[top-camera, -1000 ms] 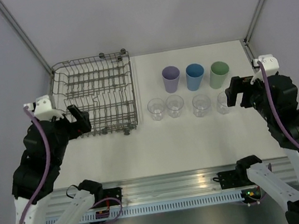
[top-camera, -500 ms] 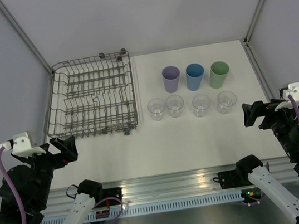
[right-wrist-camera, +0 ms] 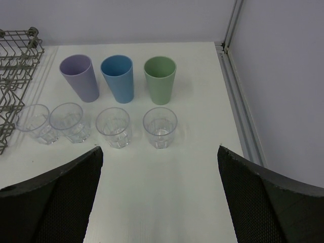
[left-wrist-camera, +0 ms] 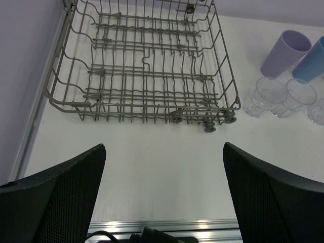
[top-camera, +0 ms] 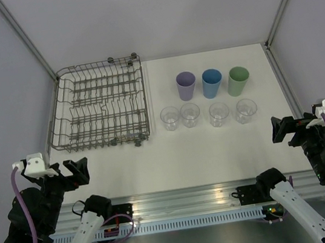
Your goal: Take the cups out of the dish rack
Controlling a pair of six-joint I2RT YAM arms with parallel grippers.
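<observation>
The dish rack (top-camera: 100, 104) holds nothing: the lilac cup (top-camera: 186, 85), blue cup (top-camera: 212, 83) and green cup (top-camera: 238, 80) stand on the bench (top-camera: 216, 150) to its right, with the clear cups (top-camera: 219, 113) in a row in front of them. All look light and rigid, the clear ones probably slippery, so they are best pinched across the wall at the rim. The left pincer (left-wrist-camera: 163, 152) and right pincer (right-wrist-camera: 159, 152) gape wide, holding nothing.

White table (top-camera: 216, 150), grey walls (top-camera: 152, 13), metal rail (top-camera: 180, 201)

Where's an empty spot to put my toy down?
The wide bare strip of table in front of the dish rack and clear cups is free. It's crowded right of the rack: pastel cups stand close behind the clear ones.
</observation>
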